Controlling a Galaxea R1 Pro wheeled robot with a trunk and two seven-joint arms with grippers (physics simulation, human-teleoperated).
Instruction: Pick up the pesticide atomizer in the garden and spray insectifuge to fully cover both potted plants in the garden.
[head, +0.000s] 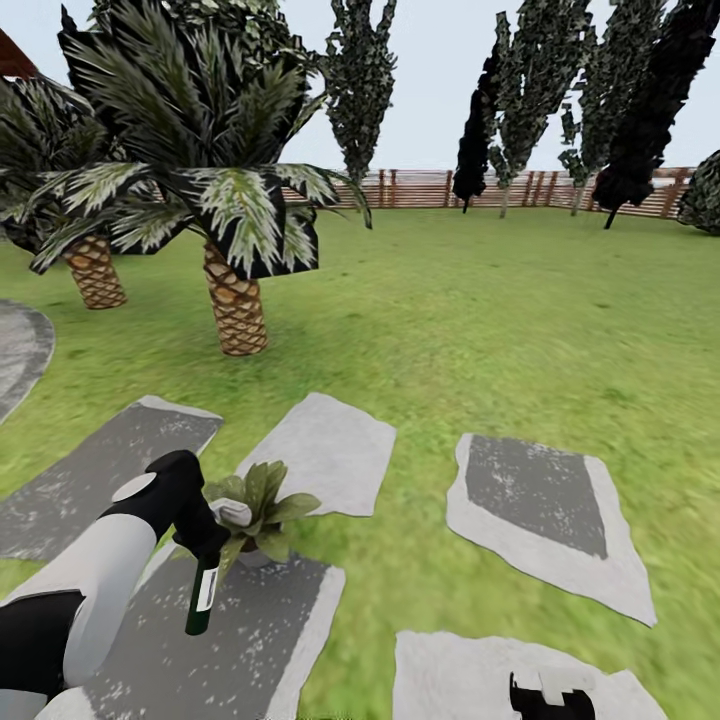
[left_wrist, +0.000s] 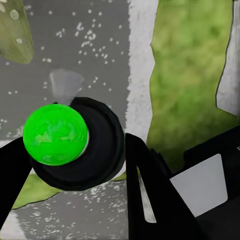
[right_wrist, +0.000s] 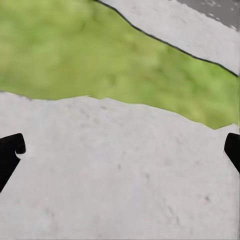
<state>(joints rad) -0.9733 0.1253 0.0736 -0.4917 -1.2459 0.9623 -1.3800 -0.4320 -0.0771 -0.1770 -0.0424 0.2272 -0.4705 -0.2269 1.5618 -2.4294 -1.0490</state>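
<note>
In the head view my left gripper (head: 207, 538) is shut on the pesticide atomizer (head: 203, 596), a slim dark-green bottle with a white label hanging below the fingers. A whitish puff of spray comes from its head (head: 233, 513) toward the leaves of a potted plant (head: 262, 500), a low green rosette in a small grey pot on a stepping stone (head: 270, 640). The left wrist view looks down on the atomizer's green dot (left_wrist: 55, 134), held between black fingers (left_wrist: 150, 200). My right gripper (head: 551, 694) hangs open low at the right over a pale stone (right_wrist: 120, 190), with nothing in it.
Several pale stepping stones (head: 540, 500) lie across the lawn around me. Two palm trees (head: 235, 300) stand ahead on the left beside the edge of a round grey patio (head: 18, 350). A brown slatted fence (head: 420, 188) and tall dark trees (head: 640, 110) close the far side.
</note>
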